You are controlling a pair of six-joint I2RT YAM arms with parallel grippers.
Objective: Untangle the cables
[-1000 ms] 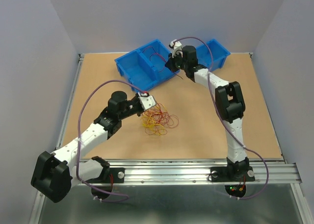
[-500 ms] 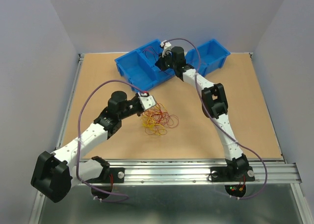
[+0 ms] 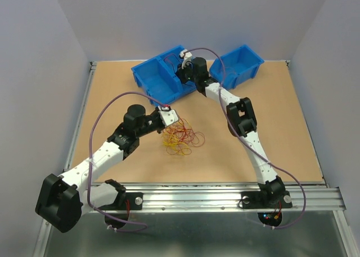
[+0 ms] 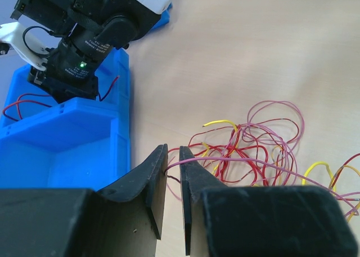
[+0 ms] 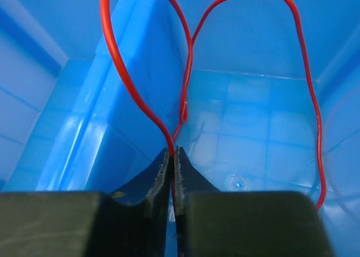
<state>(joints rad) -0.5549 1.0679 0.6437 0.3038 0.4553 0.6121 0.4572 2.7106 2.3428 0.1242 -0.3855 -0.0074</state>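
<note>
The right gripper (image 5: 171, 153), its jaws all but closed, is seen pinching a red cable (image 5: 121, 80). The cable loops toward the top of the frame over the bin (image 5: 253, 133), and its far end is cut off. The left gripper (image 4: 172, 156) is narrowly parted around a pink strand (image 4: 225, 159); a grip cannot be confirmed. The tangle (image 4: 247, 144) lies to its right, far nearer the left arm.

the left arm (image 3: 107, 150) reaches from its base toward 1 o'clock, elbow bent and forearm angled down. the left hand (image 4: 173, 154) is held well above the table with its jaws a narrow gap apart. the right arm (image 3: 250, 139) stretches long toward 11 o'clock, the right hand (image 5: 171, 153) tipped down and its jaws pinched on a red cable (image 5: 188, 77).
</note>
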